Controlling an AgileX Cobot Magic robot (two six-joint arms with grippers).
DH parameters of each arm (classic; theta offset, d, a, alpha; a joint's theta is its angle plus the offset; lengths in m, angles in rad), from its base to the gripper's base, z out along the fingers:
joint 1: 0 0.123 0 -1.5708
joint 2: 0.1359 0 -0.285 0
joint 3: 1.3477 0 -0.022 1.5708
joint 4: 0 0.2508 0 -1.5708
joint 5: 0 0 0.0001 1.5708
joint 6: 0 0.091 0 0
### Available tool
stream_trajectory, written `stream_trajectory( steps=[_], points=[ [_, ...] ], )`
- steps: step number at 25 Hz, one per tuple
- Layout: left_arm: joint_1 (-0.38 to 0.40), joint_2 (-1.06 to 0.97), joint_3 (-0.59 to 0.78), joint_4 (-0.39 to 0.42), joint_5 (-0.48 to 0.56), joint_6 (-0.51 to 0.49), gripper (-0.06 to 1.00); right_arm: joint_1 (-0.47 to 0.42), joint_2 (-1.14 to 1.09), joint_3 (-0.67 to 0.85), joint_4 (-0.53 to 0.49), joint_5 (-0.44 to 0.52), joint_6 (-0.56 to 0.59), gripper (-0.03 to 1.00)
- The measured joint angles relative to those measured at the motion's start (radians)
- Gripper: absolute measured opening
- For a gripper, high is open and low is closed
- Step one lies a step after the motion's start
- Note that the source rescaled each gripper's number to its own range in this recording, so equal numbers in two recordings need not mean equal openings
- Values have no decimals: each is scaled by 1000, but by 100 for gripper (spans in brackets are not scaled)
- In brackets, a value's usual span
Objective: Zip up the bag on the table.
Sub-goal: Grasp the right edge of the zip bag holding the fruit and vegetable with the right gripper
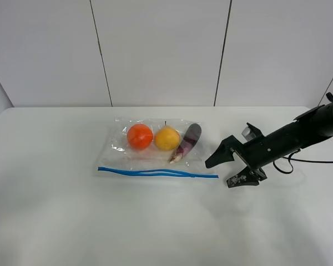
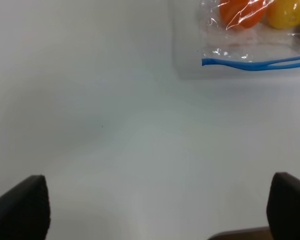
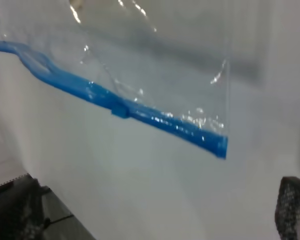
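The bag (image 1: 155, 149) lay flat near the middle of the white tabletop (image 1: 55, 221), its clear plastic crinkled. Its blue zipper strip (image 1: 158, 172) ran along the long edge facing the high camera. Through the middle stretch the strip showed as two separate blue lines, which met again at both ends. Inside the bag, away from the strip, sat an orange fruit (image 1: 140, 136), a yellow fruit (image 1: 167, 138) beside it, and a purple eggplant (image 1: 187, 142) lying at a slant next to the yellow one.

The right tool (image 1: 228, 169) stood just beside the bag, at the end of the strip nearest the eggplant, with its jaws spread apart and nothing between them. Its wrist view showed that corner of the bag close up, with a small blue block on the strip (image 3: 121, 110).

The left tool (image 2: 155, 215) was well apart from the bag, off the corner nearest the orange fruit, over bare tabletop. Its two dark fingers (image 2: 20, 210) were set wide and gripped nothing.
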Motion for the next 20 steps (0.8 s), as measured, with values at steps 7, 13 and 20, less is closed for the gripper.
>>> stream_trajectory(
  steps=[7,13,20],
  points=[
    [0,0,0,0,0,0,100,4,70,-1,142,-1,-117,99],
    [0,0,0,0,0,0,100,14,104,-2,198,5,-171,84],
    [0,0,0,0,0,0,100,14,107,-2,229,5,-193,64]
  ],
)
